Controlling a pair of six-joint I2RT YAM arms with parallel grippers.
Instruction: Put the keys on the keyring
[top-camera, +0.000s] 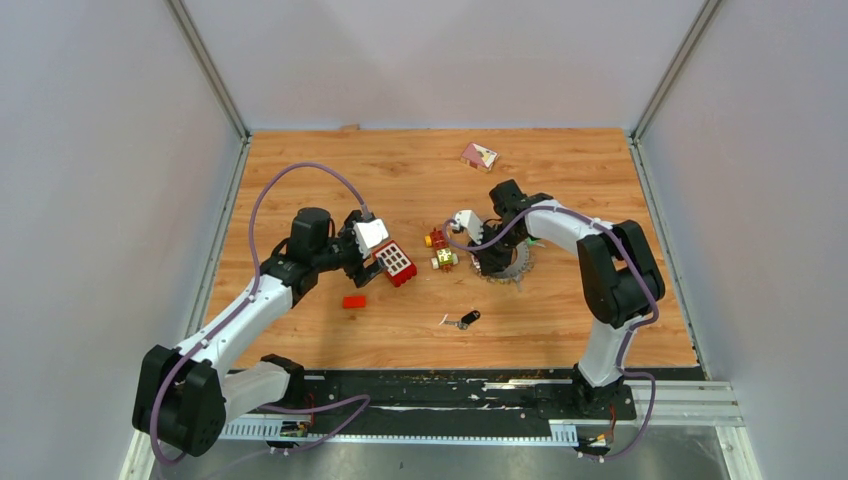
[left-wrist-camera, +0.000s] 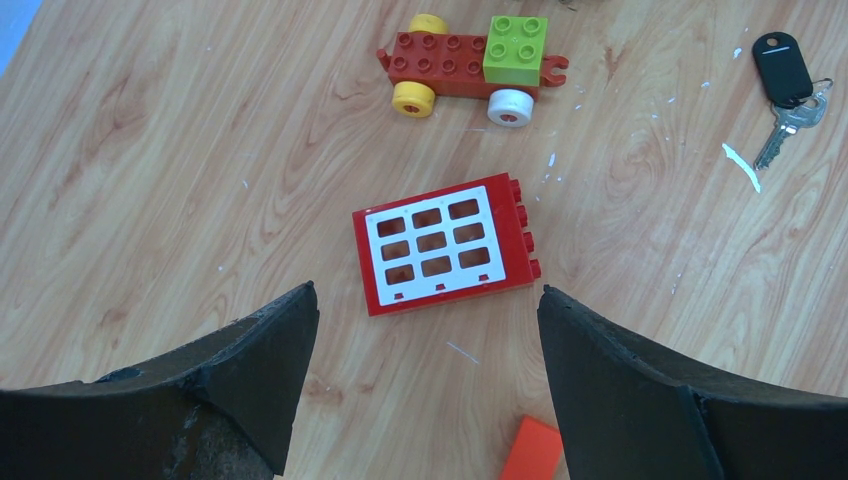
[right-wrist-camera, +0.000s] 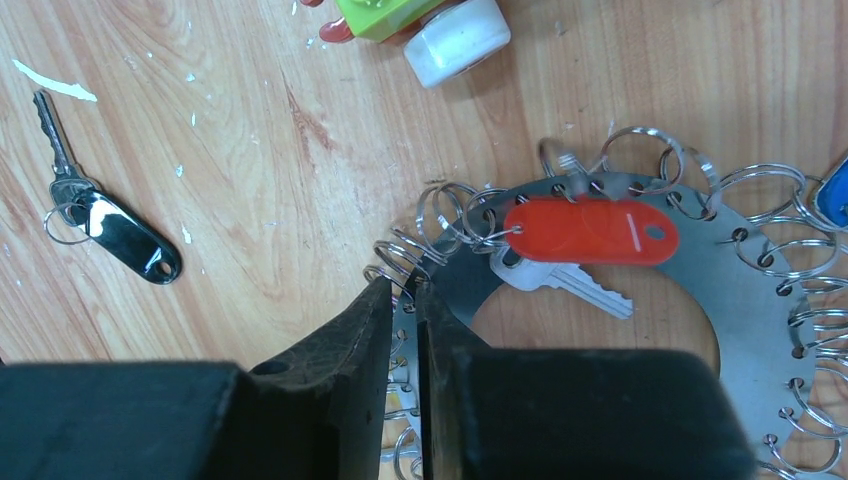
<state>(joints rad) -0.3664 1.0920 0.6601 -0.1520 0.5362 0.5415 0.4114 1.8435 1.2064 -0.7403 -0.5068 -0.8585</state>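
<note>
The keyring (right-wrist-camera: 640, 300) is a flat metal band rimmed with many small wire rings; it lies right of centre in the top view (top-camera: 512, 266). A silver key with a red tag (right-wrist-camera: 590, 232) hangs on it, and a blue tag (right-wrist-camera: 836, 198) shows at the edge. My right gripper (right-wrist-camera: 405, 285) is shut on the keyring's left rim, also visible from above (top-camera: 489, 262). A loose key with a black tag (top-camera: 466, 319) lies on the table, seen too in the left wrist view (left-wrist-camera: 784, 70) and the right wrist view (right-wrist-camera: 120, 235). My left gripper (left-wrist-camera: 428, 292) is open and empty above the table (top-camera: 368, 266).
A red window brick (left-wrist-camera: 445, 243) lies just ahead of the left fingers (top-camera: 397, 263). A red-and-yellow toy car with a green brick (left-wrist-camera: 470, 65) stands beyond it (top-camera: 440, 250). A small orange-red brick (top-camera: 354, 301) lies nearer. A pink-and-white piece (top-camera: 479, 155) sits at the back.
</note>
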